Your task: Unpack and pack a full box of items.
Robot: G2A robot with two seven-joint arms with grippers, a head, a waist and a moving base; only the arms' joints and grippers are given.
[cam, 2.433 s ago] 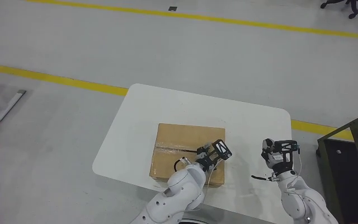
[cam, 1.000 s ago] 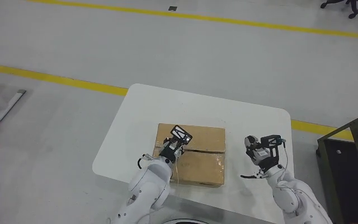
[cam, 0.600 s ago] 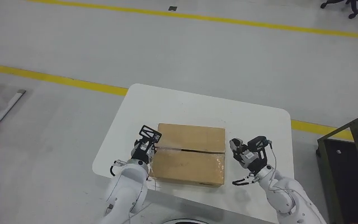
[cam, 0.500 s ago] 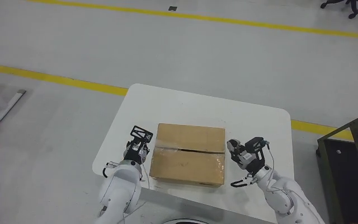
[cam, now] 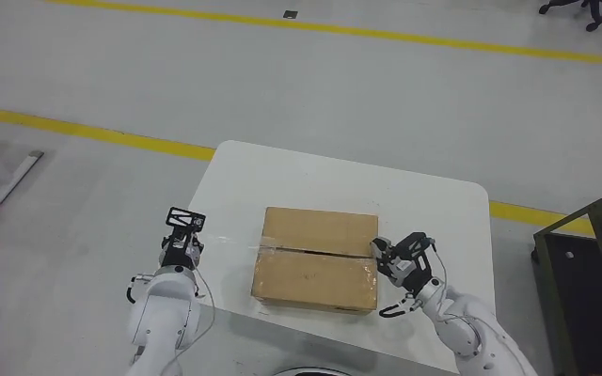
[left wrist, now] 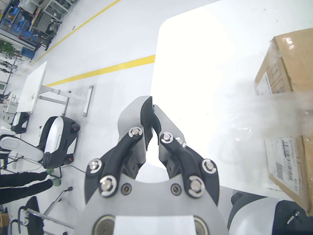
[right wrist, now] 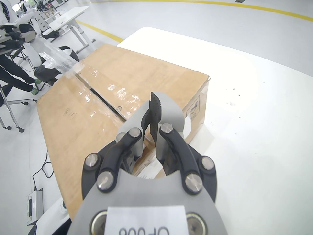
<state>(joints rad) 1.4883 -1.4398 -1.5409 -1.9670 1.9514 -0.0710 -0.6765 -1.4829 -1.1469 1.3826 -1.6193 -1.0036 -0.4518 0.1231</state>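
A brown cardboard box lies in the middle of the white table, flaps down. A strip of clear tape stretches from its centre seam out to my left gripper, which is shut on the tape's end over the table's left edge. In the left wrist view the tape runs as a hazy band from the box toward the closed left gripper. My right gripper is shut with nothing in it, just above the box's right end. The lifted tape rises beyond the left end.
A dark cabinet stands off the table's right side. Bare tabletop lies behind the box and to its right. Yellow floor lines run past the table.
My left gripper has travelled from the box's right end across the seam to beyond the table's left edge, peeling the tape off. My right gripper has moved in to the box's right end.
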